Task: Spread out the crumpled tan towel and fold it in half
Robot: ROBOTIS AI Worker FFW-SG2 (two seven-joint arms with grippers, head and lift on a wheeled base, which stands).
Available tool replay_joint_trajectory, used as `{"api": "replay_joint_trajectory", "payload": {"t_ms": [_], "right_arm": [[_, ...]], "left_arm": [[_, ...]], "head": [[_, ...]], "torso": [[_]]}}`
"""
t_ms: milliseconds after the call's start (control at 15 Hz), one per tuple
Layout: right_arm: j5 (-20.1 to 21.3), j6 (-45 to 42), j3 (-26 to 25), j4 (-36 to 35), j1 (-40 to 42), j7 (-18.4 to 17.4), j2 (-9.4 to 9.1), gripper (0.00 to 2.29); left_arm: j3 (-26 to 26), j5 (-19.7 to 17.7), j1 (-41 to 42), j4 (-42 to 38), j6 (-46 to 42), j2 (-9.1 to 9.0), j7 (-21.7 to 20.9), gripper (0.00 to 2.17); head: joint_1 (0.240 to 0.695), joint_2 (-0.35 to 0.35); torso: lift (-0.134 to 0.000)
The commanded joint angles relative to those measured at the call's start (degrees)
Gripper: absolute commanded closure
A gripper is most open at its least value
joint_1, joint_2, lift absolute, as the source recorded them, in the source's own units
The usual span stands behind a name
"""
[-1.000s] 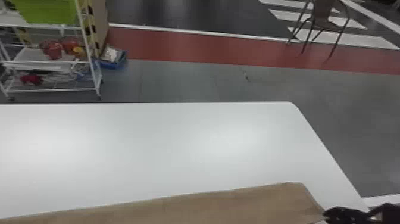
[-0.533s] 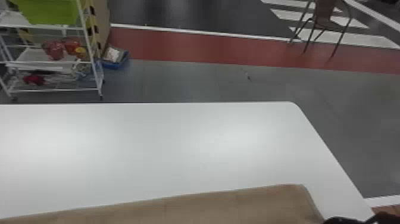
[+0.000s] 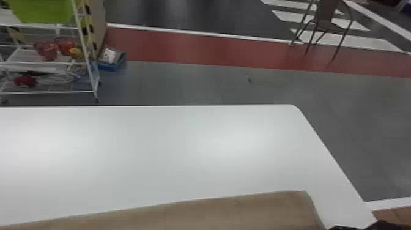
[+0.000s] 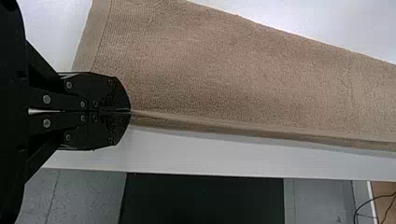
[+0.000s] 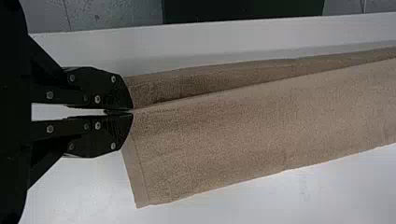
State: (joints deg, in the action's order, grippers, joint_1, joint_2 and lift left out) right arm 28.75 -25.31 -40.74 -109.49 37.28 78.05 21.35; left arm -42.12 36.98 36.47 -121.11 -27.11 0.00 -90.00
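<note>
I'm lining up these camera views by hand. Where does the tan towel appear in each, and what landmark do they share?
Head view: tan towel along the bottom edge.
Left wrist view: tan towel beyond the left claw.
Right wrist view: tan towel beyond the right claw.
Shared landmark: white table beneath it.

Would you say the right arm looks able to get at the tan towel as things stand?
Very likely yes: the right gripper appears shut on an edge of the tan towel, with nothing in its way.
</note>
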Motion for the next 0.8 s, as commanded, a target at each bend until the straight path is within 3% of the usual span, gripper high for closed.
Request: {"api": "replay_joint_trajectory", "payload": {"t_ms": [0, 400, 533, 667, 733], "right_arm": [[-0.4, 4.0, 0.2, -0.3, -0.1, 0.3, 0.10, 0.06], [-3.3, 4.0, 0.7, -1.6, 1.8, 0.3, 0.19, 0.04], [-6.5, 6.1, 0.3, -2.3, 1.9, 0.3, 0.19, 0.04], [-6.3, 6.1, 0.2, -2.5, 1.9, 0.3, 0.27, 0.04], [-6.3, 6.1, 0.2, -2.5, 1.8, 0.3, 0.27, 0.04]], "left_arm": [[0.2, 0.2, 0.0, 0.0, 0.0, -0.15, -0.6, 1.54], [0.2, 0.4, -0.3, 0.0, 0.0, -0.15, -0.6, 1.54], [0.2, 0.4, -0.3, -0.2, 0.2, -0.15, -0.6, 1.53], [0.1, 0.1, -0.3, -0.4, 0.5, -0.15, -0.6, 1.44], [0.1, 0.0, -0.3, -0.4, 1.1, -0.15, -0.6, 1.23]], "head": [[0.695, -0.241], [0.695, -0.238], [0.695, -0.224], [0.695, -0.210], [0.695, -0.204]], "torso": [[-0.120], [-0.120], [-0.120], [-0.120], [-0.120]]}}
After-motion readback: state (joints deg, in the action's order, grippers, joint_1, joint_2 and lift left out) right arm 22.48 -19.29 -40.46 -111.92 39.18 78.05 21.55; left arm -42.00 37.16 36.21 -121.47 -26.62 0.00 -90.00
